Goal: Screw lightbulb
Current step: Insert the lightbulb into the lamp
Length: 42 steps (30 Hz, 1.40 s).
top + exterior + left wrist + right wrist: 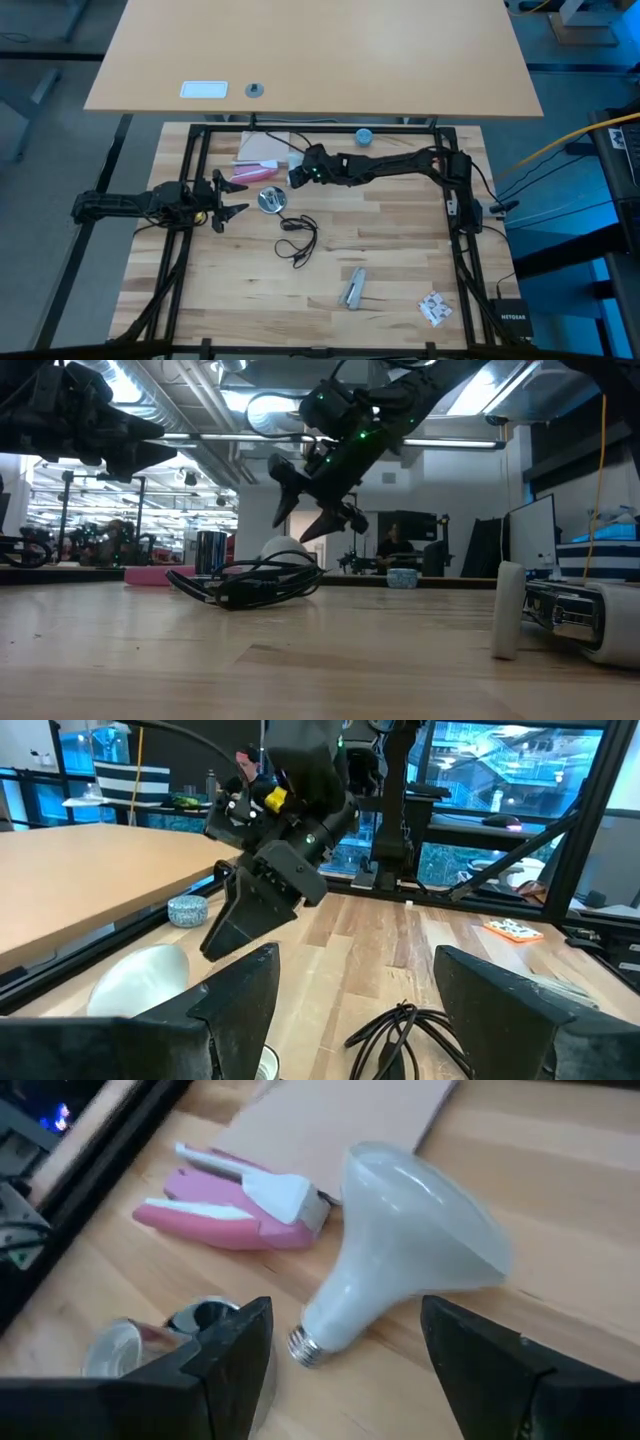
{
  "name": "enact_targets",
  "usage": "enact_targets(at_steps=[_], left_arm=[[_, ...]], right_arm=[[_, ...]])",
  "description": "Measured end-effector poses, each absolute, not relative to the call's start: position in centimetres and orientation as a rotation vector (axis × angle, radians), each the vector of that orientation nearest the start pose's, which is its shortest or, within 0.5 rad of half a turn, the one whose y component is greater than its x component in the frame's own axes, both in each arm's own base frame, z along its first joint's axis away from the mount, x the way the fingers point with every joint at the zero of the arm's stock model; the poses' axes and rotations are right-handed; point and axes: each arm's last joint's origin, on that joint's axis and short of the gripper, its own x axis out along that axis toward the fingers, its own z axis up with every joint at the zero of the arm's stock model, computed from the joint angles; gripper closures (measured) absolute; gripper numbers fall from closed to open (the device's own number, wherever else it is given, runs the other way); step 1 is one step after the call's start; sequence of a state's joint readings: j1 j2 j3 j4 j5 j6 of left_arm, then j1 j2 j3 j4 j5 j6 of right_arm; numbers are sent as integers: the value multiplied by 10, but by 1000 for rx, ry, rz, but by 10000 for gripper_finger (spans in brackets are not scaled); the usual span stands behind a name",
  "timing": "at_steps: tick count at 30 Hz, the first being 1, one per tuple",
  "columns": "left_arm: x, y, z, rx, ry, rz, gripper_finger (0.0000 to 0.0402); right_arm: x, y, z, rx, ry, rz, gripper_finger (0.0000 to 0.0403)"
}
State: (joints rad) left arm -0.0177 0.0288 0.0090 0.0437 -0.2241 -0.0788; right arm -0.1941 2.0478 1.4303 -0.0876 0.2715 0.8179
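Note:
The white frosted lightbulb [410, 1250] lies on its side on the wooden table, its metal screw base [305, 1345] toward my right gripper; it also shows in the low view [285, 550]. My right gripper [340, 1370] is open and hangs a little above the table, one finger on either side of the bulb's base, touching nothing; it shows in the high view [297, 177] at centre back. A round shiny silver disc [270, 200] sits beside it. My left gripper [228, 199] is open and empty, left of the disc. A black cord [298, 240] lies coiled mid-table.
A pink clip-like object [230, 1215] lies just left of the bulb, and a cardboard sheet [265, 147] lies behind and to the left of the bulb. A small blue round object [364, 135] sits at the back edge. A metal tool [353, 287] and a crumpled white piece [435, 308] lie near the front right.

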Motion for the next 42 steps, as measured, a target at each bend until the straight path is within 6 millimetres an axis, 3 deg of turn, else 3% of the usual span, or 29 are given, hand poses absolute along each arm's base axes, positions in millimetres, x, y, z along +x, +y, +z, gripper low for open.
enact_targets(at_steps=[11,16,29,42], left_arm=[[98,5,169,-81,-32,206,144],[99,5,168,-80,-24,206,144],[99,5,167,-79,-17,206,144],[99,5,167,-107,-20,206,144]], right_arm=[[466,-77,136,878,429,-688,143],[471,-81,146,886,430,-727,143],[458,-110,138,1099,446,-876,143],[443,-147,136,1061,481,-960,143]])
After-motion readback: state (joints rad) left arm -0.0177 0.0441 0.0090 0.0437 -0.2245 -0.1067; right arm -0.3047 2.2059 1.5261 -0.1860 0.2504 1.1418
